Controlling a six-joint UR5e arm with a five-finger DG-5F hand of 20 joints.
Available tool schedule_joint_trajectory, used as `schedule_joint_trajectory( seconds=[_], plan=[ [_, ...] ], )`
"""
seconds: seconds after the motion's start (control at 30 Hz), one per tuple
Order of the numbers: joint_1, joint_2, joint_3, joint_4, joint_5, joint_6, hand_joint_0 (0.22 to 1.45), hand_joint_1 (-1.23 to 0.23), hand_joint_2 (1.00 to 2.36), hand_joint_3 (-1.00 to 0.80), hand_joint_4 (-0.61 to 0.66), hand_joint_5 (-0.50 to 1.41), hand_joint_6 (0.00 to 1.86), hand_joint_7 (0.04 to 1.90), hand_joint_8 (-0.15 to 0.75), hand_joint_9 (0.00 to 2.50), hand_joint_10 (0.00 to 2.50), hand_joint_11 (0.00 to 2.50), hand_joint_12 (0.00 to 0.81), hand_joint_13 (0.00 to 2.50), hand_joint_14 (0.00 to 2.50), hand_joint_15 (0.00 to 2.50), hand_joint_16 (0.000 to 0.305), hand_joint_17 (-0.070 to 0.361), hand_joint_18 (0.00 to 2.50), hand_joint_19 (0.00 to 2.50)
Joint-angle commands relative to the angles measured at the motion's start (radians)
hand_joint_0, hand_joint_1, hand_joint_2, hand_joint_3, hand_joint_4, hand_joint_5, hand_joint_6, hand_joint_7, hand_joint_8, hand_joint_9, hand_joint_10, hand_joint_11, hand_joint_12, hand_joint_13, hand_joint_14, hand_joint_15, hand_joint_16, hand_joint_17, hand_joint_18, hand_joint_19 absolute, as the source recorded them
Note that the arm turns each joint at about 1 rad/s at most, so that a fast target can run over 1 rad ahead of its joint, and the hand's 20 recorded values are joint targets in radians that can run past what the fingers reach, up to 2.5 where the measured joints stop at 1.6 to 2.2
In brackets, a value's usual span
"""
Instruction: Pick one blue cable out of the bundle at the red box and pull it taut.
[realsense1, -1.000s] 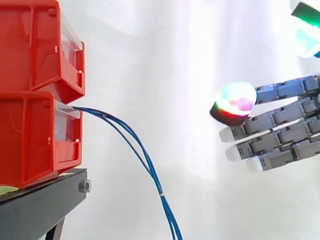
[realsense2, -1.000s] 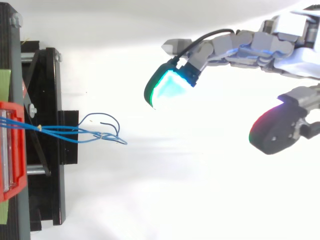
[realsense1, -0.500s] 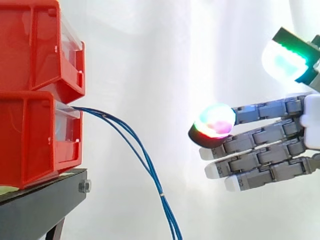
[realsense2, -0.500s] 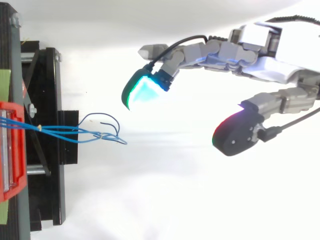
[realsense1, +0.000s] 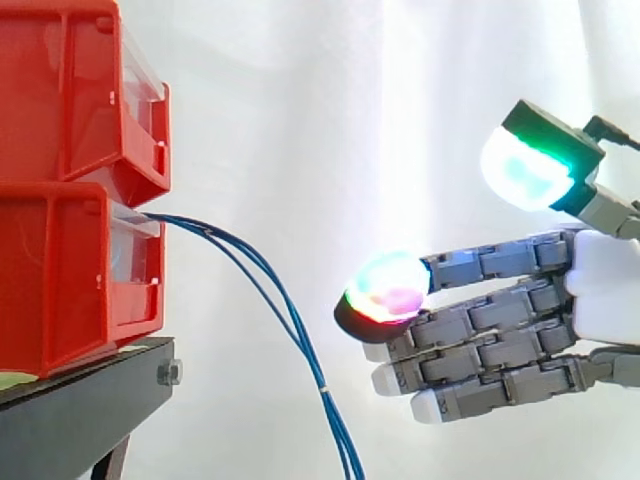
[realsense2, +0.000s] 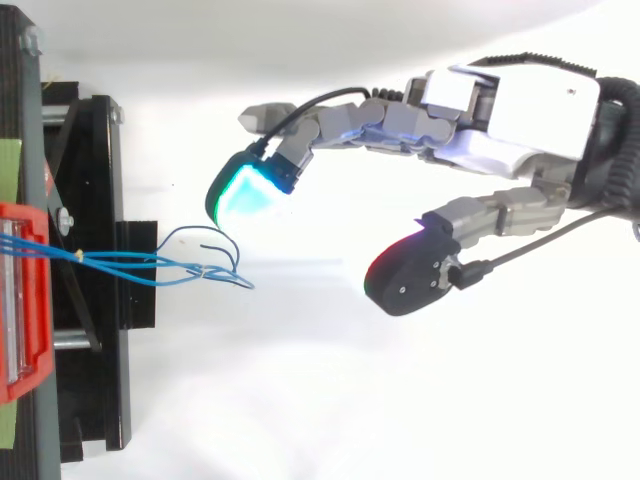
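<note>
A bundle of thin blue cables (realsense1: 285, 320) comes out of the lower red box (realsense1: 75, 275) and droops down to the right. From above, the blue cables (realsense2: 190, 262) loop just right of the black stand. My hand (realsense1: 600, 295) reaches in from the right with its fingers stretched toward the cables and holds nothing. Its nearest glowing fingertip (realsense1: 385, 295) is a short way right of the cables and not touching them. In the top view the hand (realsense2: 510, 110) has a green-lit fingertip (realsense2: 245, 195) just above the cable loops and the thumb (realsense2: 415, 275) spread apart.
A second red box (realsense1: 85, 95) is stacked on the lower one, both on a black stand (realsense1: 80, 410). The stand's frame (realsense2: 95, 280) runs down the left of the top view. A white curtain is behind everything.
My hand has moved left and down toward the cables, staying spread. The cables and boxes have not moved.
</note>
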Motion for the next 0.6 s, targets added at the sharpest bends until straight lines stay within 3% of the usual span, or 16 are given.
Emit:
schedule_joint_trajectory(
  seconds=[0.0, 0.2, 0.43, 0.57],
  plan=[
    [-0.002, -0.025, 0.002, 0.016, 0.001, 0.004, 0.48, -0.52, 1.0, -0.5, 0.28, -0.23, 0.5, 0.72, 0.299, 0.14, 0.0, 0.02, 0.387, 0.0, 0.0, 0.15, 0.063, 0.142, 0.0, 0.24],
    [-0.008, -0.063, 0.003, 0.039, -0.002, 0.02, 0.48, -0.53, 1.0, -0.5, 0.29, -0.23, 0.5, 0.73, 0.3, 0.14, 0.0, 0.03, 0.388, 0.0, 0.01, 0.15, 0.064, 0.144, 0.0, 0.24],
    [-0.013, -0.137, 0.065, 0.054, -0.008, 0.052, 0.48, -0.66, 1.0, -0.5, 0.3, -0.22, 0.5, 0.82, 0.295, 0.13, 0.0, 0.04, 0.386, 0.0, 0.01, 0.15, 0.064, 0.143, 0.0, 0.23],
    [-0.014, -0.15, 0.085, 0.056, -0.012, 0.05, 0.49, -0.71, 1.0, -0.5, 0.32, -0.21, 0.5, 0.87, 0.29, 0.13, 0.0, 0.05, 0.384, 0.0, 0.0, 0.14, 0.063, 0.141, 0.0, 0.23]
  ],
)
